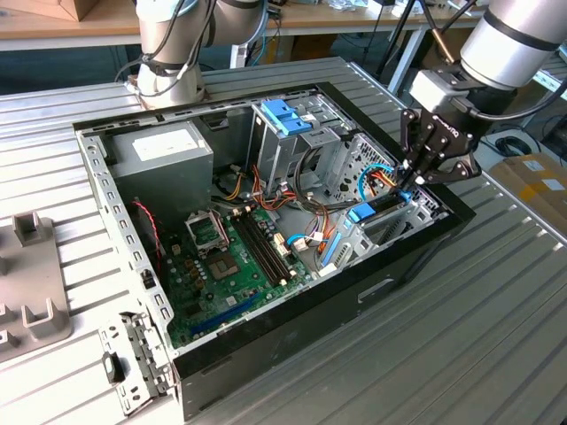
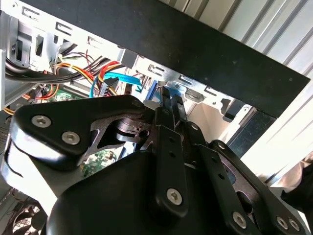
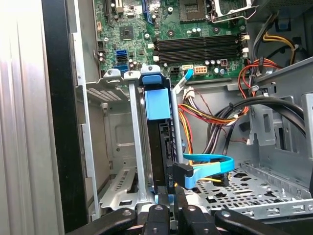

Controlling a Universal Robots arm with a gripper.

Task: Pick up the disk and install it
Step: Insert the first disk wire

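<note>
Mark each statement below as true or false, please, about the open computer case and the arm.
1. The gripper is at the disk, which stands on edge in a metal bay. True.
2. The disk lies flat on the table outside the case. False: it is inside the computer case.
3. The grey power-supply box sits inside the case. True.
4. The case side cover is closed. False: the case is open and the green motherboard shows.

Exterior view looks down from afar on the open computer case [image 1: 266,221]; both wrist views peer closely inside it
</note>
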